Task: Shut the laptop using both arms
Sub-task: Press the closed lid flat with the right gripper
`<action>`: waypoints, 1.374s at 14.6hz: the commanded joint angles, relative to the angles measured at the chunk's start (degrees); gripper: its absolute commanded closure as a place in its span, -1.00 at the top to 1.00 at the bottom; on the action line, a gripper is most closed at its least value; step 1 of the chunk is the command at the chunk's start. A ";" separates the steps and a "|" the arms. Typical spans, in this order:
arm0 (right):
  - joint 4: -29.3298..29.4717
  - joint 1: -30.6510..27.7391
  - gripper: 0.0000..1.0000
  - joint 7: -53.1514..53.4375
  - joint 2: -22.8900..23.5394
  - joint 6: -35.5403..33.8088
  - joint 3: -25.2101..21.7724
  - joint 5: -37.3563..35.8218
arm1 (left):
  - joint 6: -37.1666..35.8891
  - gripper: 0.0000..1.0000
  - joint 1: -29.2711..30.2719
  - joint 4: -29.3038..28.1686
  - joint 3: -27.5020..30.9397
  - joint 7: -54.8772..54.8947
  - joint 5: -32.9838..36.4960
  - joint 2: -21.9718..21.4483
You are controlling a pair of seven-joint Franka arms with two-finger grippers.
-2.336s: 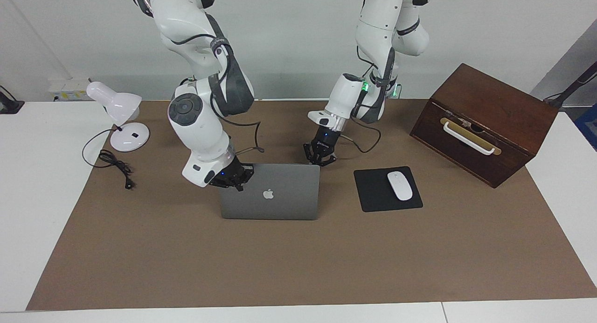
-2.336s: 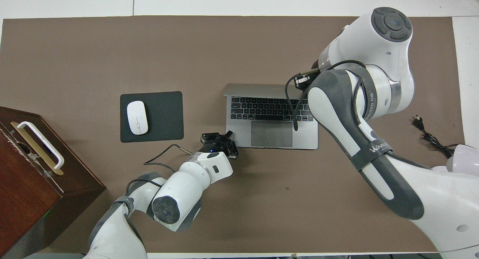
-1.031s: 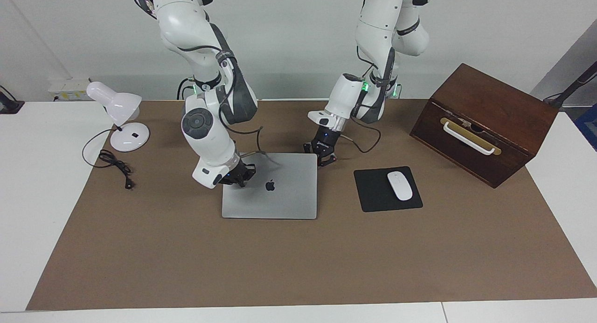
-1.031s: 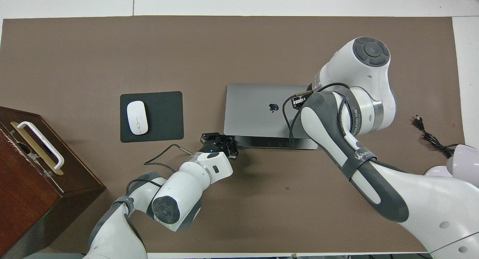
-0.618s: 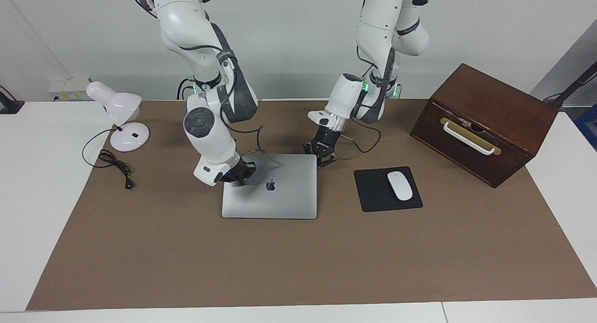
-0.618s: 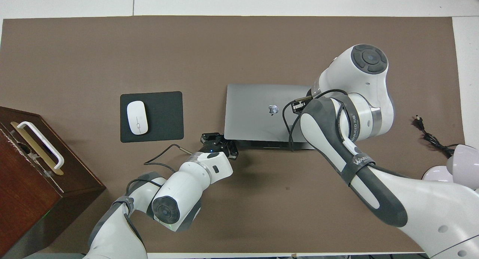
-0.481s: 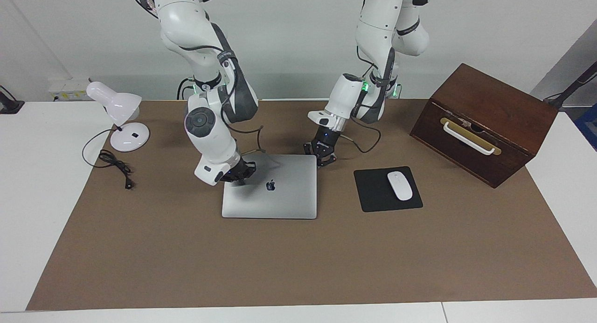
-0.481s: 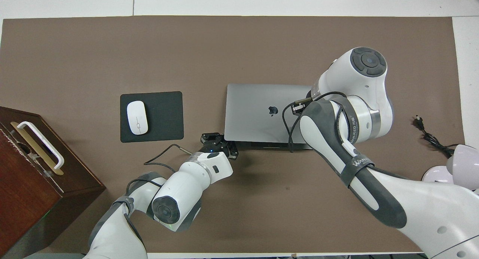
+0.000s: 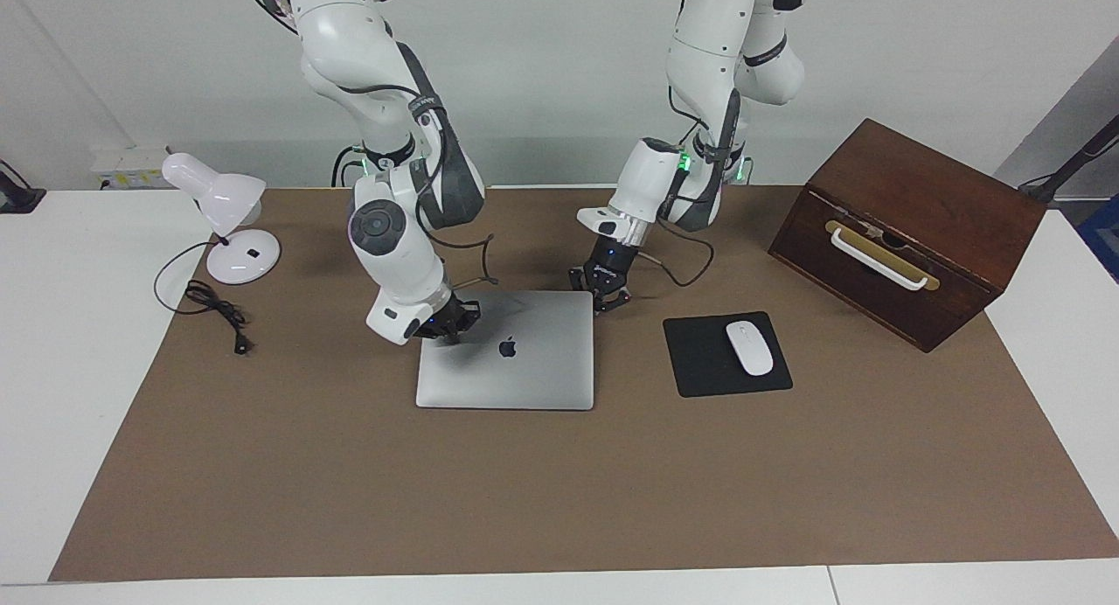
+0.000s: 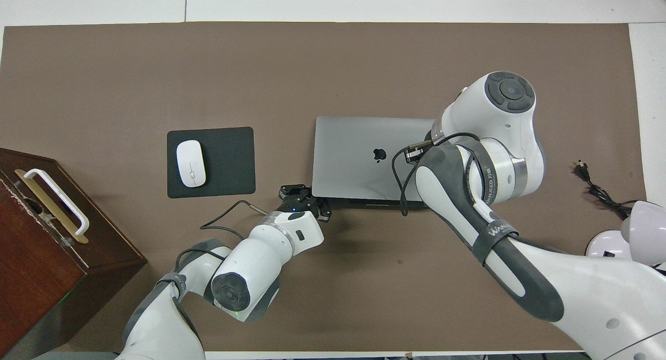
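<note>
The silver-grey laptop point(image 9: 507, 365) lies in the middle of the brown mat with its lid down almost flat and the apple logo facing up. In the overhead view point(image 10: 364, 152) a thin dark strip shows along its edge nearest the robots. My right gripper point(image 9: 444, 323) rests on the lid's corner nearest the robots, toward the right arm's end; in the overhead view the forearm hides it. My left gripper point(image 9: 603, 292) sits low at the laptop's other near corner, and also shows in the overhead view point(image 10: 306, 196).
A black mouse pad point(image 9: 704, 360) with a white mouse point(image 9: 750, 348) lies beside the laptop toward the left arm's end. A brown wooden box point(image 9: 909, 229) stands at that end. A white desk lamp point(image 9: 229, 225) and its black cord point(image 9: 214, 312) are at the right arm's end.
The right gripper has pushed the lid down from upright to almost flat, drawing back toward the robots. The left gripper has stayed at the laptop's corner.
</note>
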 commanded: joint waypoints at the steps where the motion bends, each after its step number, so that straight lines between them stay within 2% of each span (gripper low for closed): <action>1: -2.81 0.50 -1.00 -0.24 -1.43 2.08 0.13 1.03 | 1.03 -1.00 -1.25 0.94 1.06 0.63 -0.11 2.52; 8: -0.45 0.76 -1.00 -0.06 -1.16 0.51 0.05 0.95 | 1.03 -1.00 -1.17 0.85 1.06 0.63 -0.11 2.52; 15: 6.14 -0.20 -1.00 0.03 -1.60 -8.62 -0.22 0.86 | 1.03 -1.00 -1.17 0.85 1.06 0.71 -0.11 2.52; 20: 8.61 -1.25 -1.00 0.11 -4.23 -13.11 -0.66 0.68 | 1.03 -1.00 -1.08 0.85 0.89 -0.16 -0.11 2.17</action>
